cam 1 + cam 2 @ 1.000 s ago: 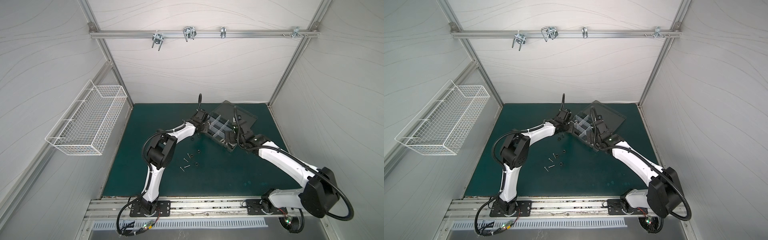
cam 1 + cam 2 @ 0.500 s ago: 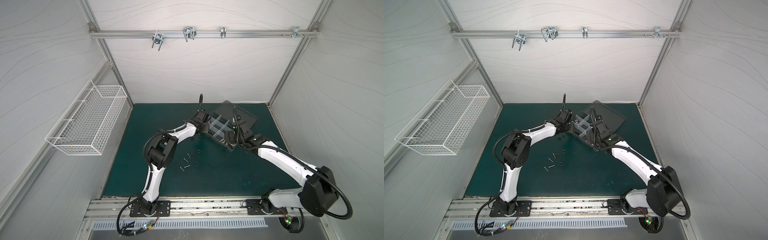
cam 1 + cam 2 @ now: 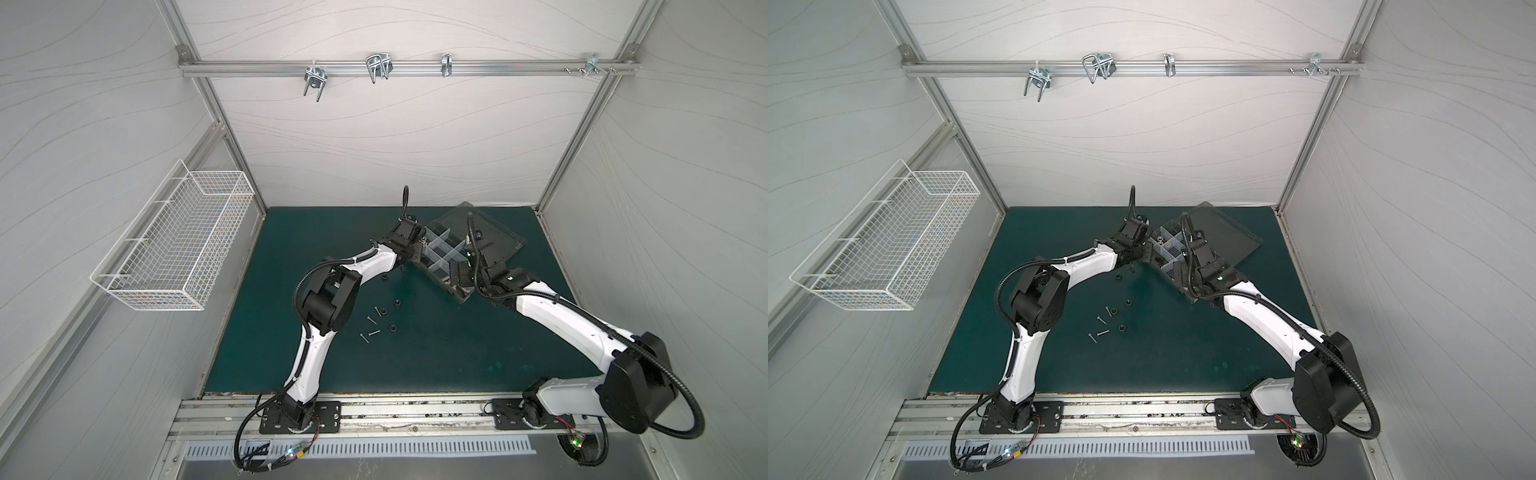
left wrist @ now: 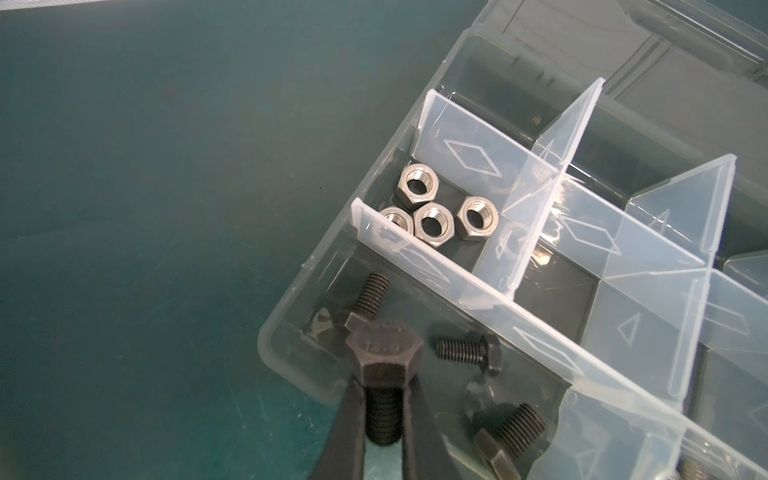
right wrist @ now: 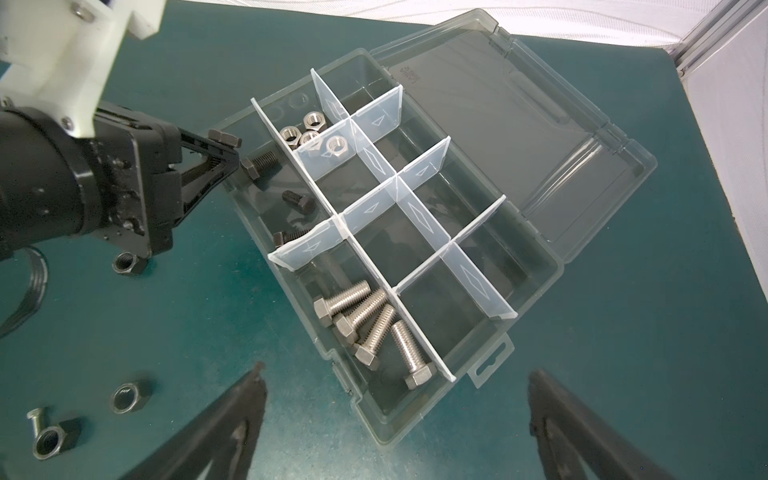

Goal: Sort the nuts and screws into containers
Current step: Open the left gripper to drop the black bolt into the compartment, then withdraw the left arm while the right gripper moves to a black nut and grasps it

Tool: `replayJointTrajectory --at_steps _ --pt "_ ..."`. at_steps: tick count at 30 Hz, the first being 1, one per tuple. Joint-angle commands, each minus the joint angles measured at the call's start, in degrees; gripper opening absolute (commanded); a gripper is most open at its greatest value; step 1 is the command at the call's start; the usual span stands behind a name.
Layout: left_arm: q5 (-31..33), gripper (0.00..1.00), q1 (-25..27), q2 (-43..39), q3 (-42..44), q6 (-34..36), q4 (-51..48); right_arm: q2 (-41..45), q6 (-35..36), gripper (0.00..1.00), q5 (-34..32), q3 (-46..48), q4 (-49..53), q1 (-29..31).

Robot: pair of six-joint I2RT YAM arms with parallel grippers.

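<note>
Open box (image 3: 1167, 249): L arm (image 3: 1088, 266) at its left edge, R arm (image 3: 1258, 316) over its near end, screws (image 3: 1100, 332) & nuts (image 3: 1122, 328) loose front-left.

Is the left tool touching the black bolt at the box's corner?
Touching. The left wrist view shows the left tool clamped on the black bolt, gripping its threaded shank just below the hex head, with no gap either side.

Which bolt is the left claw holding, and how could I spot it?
Find the clear organizer box, then its corner compartment of black bolts beside the silver nuts. At that corner the left gripper is shut on one black hex-head bolt: it alone is pinched by its shank, while the others lie loose.
</note>
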State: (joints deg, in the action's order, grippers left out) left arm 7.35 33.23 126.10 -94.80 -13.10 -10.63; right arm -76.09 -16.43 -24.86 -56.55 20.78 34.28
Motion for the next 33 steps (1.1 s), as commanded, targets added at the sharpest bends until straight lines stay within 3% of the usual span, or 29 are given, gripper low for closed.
replayJointTrajectory --at_steps 1,4,9,17,23,29,33 --pt "0.43 0.11 0.67 2.09 -1.44 2.23 -2.39 -0.54 0.78 0.99 0.37 -0.05 -1.41 -0.37" --pt "0.34 0.22 0.74 1.54 -1.4 3.04 -2.56 -0.72 0.66 0.99 0.67 -0.05 -1.36 -0.33" --pt "-0.21 0.52 0.75 1.6 -2.44 3.4 -2.95 -0.98 0.54 0.99 1.04 -0.13 -1.38 -0.36" --pt "0.61 0.54 0.79 0.09 -2.18 3.14 -3.2 -0.71 0.86 0.99 0.85 -0.05 -1.26 -0.42" --pt "2.49 0.56 0.79 -5.62 -1.89 2.63 -4.67 -0.15 0.59 0.99 0.89 -0.09 -1.25 -0.4" --pt "5.89 0.64 0.85 -12.54 -0.12 0.45 -6.4 0.47 0.08 0.99 1.23 0.05 -1.14 -0.31" --pt "9.43 0.8 0.77 -18.26 4.86 -2.45 -6.62 0.92 -0.12 0.99 2.36 0.52 -0.54 -0.32"
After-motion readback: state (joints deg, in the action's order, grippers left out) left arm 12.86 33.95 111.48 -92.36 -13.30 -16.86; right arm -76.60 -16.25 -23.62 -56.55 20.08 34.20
